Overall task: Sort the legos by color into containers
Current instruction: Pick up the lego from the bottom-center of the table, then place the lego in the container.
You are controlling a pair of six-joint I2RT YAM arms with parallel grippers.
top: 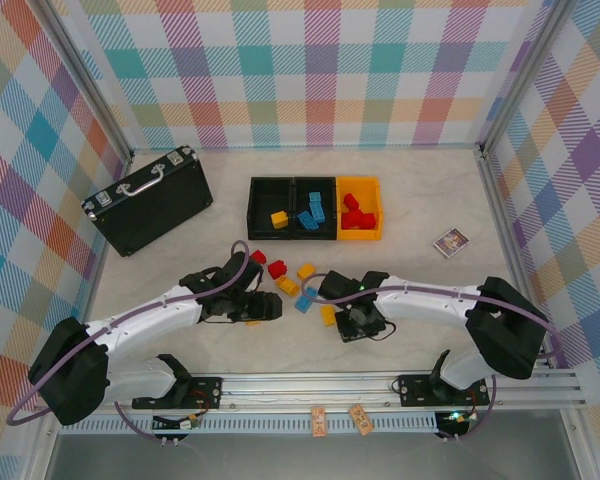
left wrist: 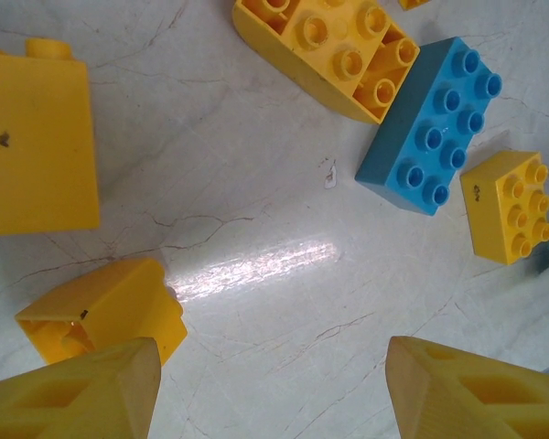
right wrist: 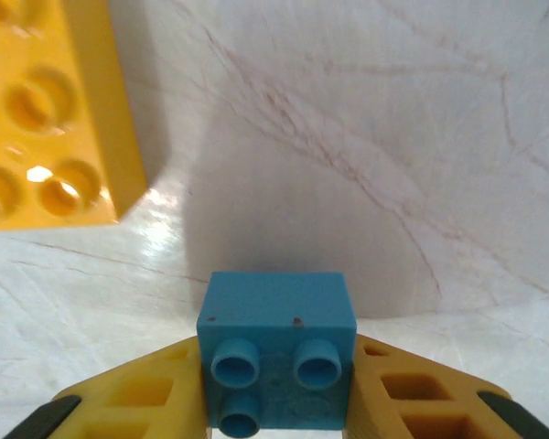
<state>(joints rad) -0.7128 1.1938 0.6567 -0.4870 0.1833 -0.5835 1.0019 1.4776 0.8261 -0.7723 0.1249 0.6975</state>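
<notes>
My right gripper (right wrist: 276,402) is shut on a small blue lego (right wrist: 276,315), low over the table, with a yellow lego (right wrist: 46,110) just to its left. In the top view the right gripper (top: 352,322) sits beside that yellow lego (top: 328,315). My left gripper (left wrist: 274,393) is open over bare table, yellow legos (left wrist: 105,311) near its left finger and a long blue lego (left wrist: 435,128) ahead. Loose red (top: 277,268), yellow (top: 306,271) and blue (top: 305,300) legos lie between the arms. Behind them stand the containers: a black bin (top: 255,205) holding a yellow brick, a black bin (top: 328,205) with blue ones, and an orange bin (top: 373,228) with red ones.
A larger black case (top: 148,200) with metal trim lies at the back left. A small patterned card box (top: 450,242) rests at the right. Checkered walls close in three sides, and a metal rail (top: 310,385) runs along the near edge.
</notes>
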